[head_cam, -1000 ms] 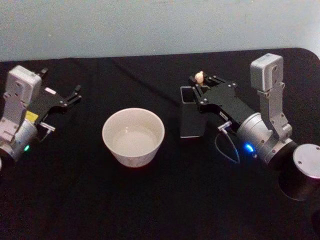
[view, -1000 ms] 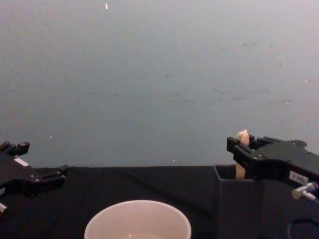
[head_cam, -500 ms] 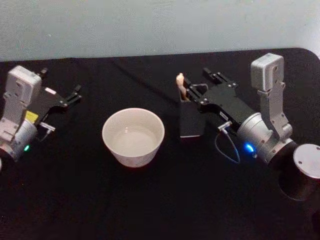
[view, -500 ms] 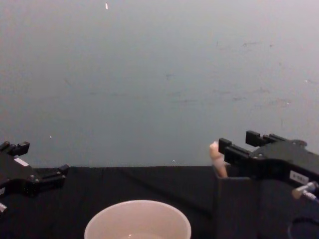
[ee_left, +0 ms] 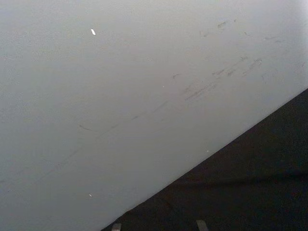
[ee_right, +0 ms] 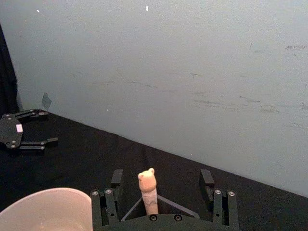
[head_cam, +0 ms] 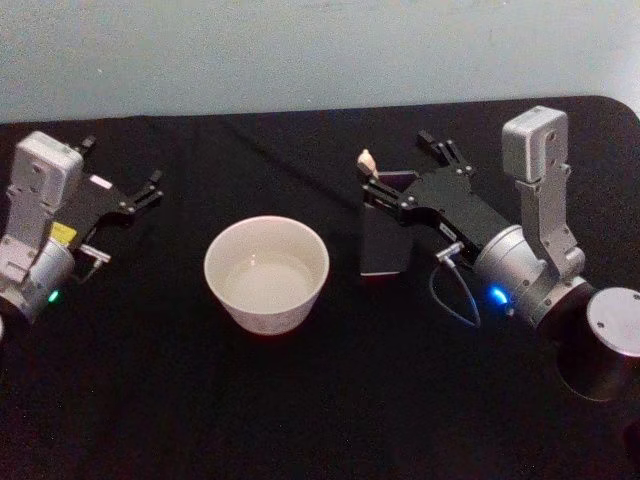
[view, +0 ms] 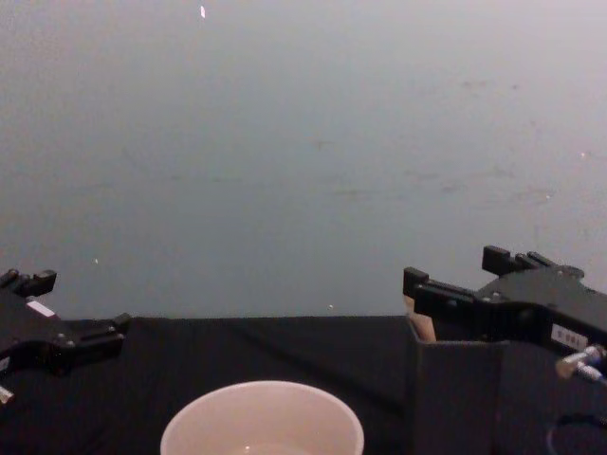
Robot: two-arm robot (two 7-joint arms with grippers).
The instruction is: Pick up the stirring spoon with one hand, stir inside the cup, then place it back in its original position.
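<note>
A: What is the largest thing here?

B: The black cloth-covered tabletop [head_cam: 330,400], running back to a pale grey-blue wall [view: 303,142]. Its near part is cut off in the chest view.

A: And on it?

B: The right arm [head_cam: 530,270], thick and silver-grey, reaches in from the right. Its black two-fingered claw [head_cam: 400,165] hangs over the dark grey square-mouthed holder box [head_cam: 385,235], fingers spread wide apart and gripping nothing. On the left, the left claw [head_cam: 120,180] sits near the tabletop's edge, well apart from the rest, fingers also spread.

A: The cup?

B: A wide round cream-white cup [head_cam: 267,275] stands just to the left of the box. The chest view cuts off its lower part, and the right wrist view catches only a section of the rim.

A: The spoon?

B: The stirring spoon [head_cam: 368,162] stands in the holder box, leaning toward the cup. Only its pale beige knobbed handle shows, between the right claw's fingers without touching them; the metal shaft and bowl are hidden inside the box. In the chest view the claw covers most of the handle.
</note>
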